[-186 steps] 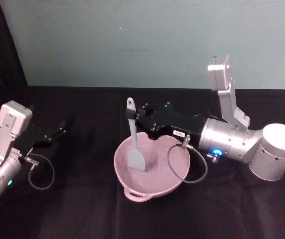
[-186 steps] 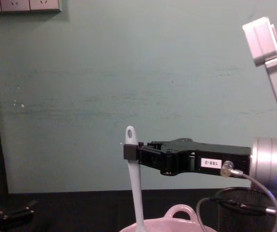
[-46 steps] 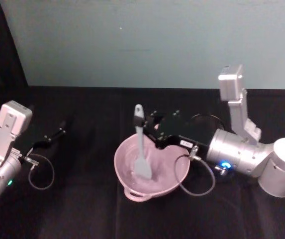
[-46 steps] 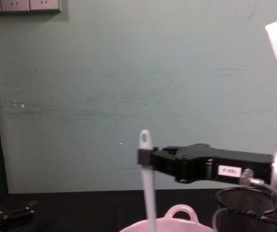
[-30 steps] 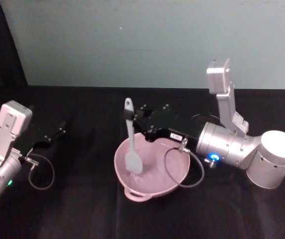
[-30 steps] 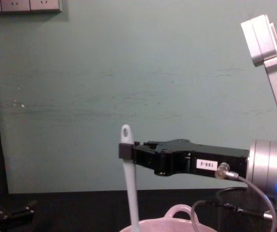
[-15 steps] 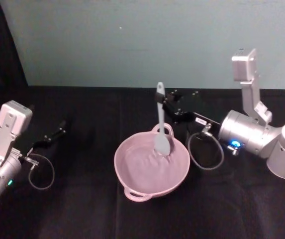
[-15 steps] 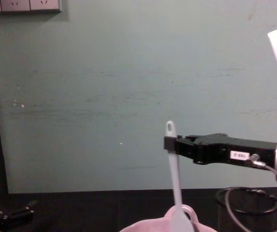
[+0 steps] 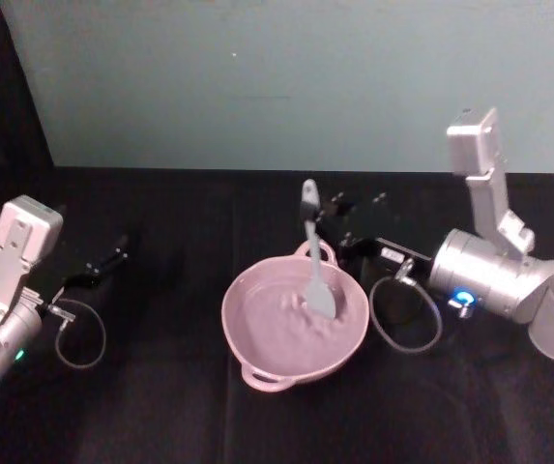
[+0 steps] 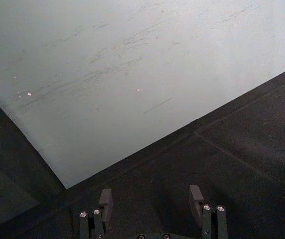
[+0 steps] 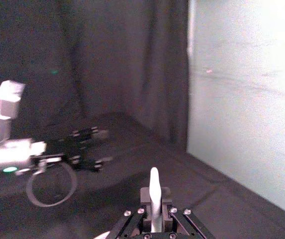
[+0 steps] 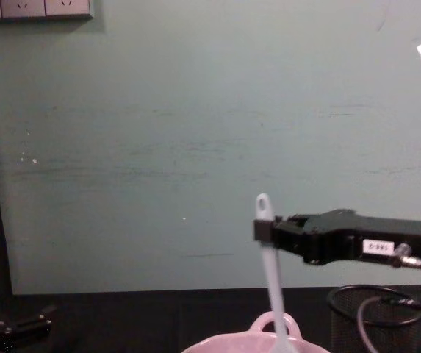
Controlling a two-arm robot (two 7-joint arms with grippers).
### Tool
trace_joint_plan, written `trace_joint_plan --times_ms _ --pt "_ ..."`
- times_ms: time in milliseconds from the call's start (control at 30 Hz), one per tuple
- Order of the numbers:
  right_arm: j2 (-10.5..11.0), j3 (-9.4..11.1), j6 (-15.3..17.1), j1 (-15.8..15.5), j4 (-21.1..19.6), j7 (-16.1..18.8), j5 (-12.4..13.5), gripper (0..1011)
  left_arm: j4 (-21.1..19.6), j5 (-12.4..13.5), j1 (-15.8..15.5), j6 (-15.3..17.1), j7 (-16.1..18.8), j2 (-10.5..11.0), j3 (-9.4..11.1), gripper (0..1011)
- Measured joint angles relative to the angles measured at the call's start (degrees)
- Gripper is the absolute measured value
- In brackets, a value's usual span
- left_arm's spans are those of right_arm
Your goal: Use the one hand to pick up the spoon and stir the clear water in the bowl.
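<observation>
The pale pink bowl [image 9: 229, 319] sits mid-table with water in it; its rim [image 12: 228, 343] and arched loop handle show low in the chest view. The white spoon [image 9: 312, 253] stands nearly upright, its blade dipped into the far right part of the bowl. My right gripper [image 9: 312, 215] is shut on the upper handle just below the hole, reaching in from the right. In the chest view that gripper [image 12: 263, 229] clamps the spoon [image 12: 271, 279]. The right wrist view shows the handle [image 11: 154, 196] between the fingers. My left gripper [image 9: 107, 263] rests open at the far left.
A black wire-mesh cup [image 12: 375, 323] stands right of the bowl, under the right arm. A grey cable loop [image 9: 407, 311] hangs from the right wrist beside the bowl's right rim. A teal wall runs close behind the black cloth table.
The spoon has swept from the bowl's left side across to its far right side. Over the last half second it sank slightly deeper. The left arm has not moved.
</observation>
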Motion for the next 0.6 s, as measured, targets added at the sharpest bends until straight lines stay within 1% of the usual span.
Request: trace_joint_plan --times_ms 100,167,333,433,600 --pt "0.03 -1.76 0.94 -0.49 -1.80 1.13 -0.62 123 0.00 0.00 0.00 0.00 0.00 0.00 0.00 1005" --pt "-0.14 -2.44 1.23 -0.62 -2.41 1.59 -0.80 123 0.00 0.00 0.00 0.00 0.00 0.00 0.00 1005" --pt "-1.28 -4.28 1.40 -0.57 -3.30 2.46 -1.14 123 0.00 0.00 0.00 0.00 0.00 0.00 0.00 1005" --pt "-2.08 -4.84 1.36 -0.12 -2.96 2.72 -1.14 123 0.00 0.00 0.00 0.00 0.00 0.00 0.00 1005" --pt "-3.51 -5.08 0.78 1.12 -1.37 3.08 -0.62 123 0.00 0.00 0.00 0.00 0.00 0.00 0.00 1005"
